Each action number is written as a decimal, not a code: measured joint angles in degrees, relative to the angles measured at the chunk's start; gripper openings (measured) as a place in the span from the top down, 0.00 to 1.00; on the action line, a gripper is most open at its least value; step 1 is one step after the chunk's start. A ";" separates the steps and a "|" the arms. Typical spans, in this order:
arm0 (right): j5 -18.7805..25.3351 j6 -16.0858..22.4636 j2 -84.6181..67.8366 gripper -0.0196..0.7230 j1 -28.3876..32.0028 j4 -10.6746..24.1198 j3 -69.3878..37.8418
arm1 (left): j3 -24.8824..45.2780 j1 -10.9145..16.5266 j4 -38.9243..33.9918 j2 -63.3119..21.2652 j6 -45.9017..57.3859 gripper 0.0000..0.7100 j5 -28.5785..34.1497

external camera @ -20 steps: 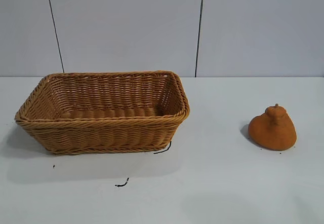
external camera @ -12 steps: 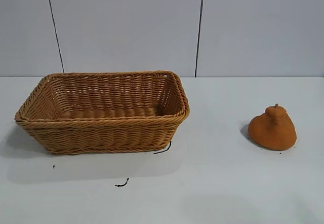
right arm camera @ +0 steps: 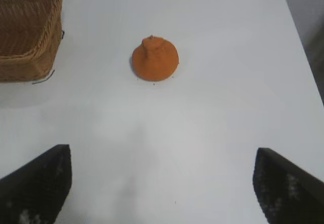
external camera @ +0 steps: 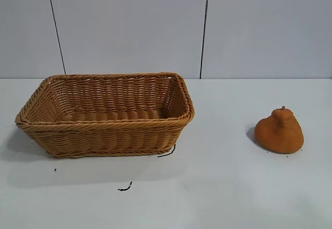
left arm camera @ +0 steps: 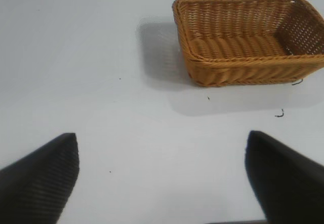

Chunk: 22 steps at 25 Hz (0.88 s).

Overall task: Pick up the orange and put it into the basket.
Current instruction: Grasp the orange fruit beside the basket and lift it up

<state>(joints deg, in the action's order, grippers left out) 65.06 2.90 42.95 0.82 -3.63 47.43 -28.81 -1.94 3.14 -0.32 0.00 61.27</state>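
The orange (external camera: 280,131), dull brownish-orange with a small knob on top, sits on the white table at the right in the exterior view. It also shows in the right wrist view (right arm camera: 155,59), well ahead of my right gripper (right arm camera: 162,155), which is open and empty. The wicker basket (external camera: 104,128) stands at the left, empty. It shows in the left wrist view (left arm camera: 243,69), far ahead of my left gripper (left arm camera: 162,140), which is open and empty. Neither gripper shows in the exterior view.
A corner of the basket (right arm camera: 25,62) shows in the right wrist view. Small black thread scraps (external camera: 124,187) lie on the table in front of the basket. The table's edge (right arm camera: 304,46) runs past the orange on its far side from the basket.
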 joint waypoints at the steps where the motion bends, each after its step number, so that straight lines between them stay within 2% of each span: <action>1: -0.17 0.00 3.87 0.04 0.00 0.00 1.79 | 0.00 0.00 0.00 0.00 0.00 0.10 0.00; 7: -3.50 -1.08 27.58 0.04 0.00 -0.38 12.80 | 0.00 0.00 0.00 0.00 0.00 0.10 0.00; 16: -5.61 -2.90 56.65 0.04 0.00 -3.82 30.47 | 0.00 0.00 0.00 0.00 0.00 0.10 0.00; 22: -10.81 -3.49 69.36 0.04 0.00 -5.05 34.37 | 0.00 0.00 0.00 0.00 0.00 0.10 0.00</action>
<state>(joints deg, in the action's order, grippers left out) 54.25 -0.59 112.31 0.82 -8.68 81.80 -28.81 -1.94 3.14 -0.32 0.00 61.28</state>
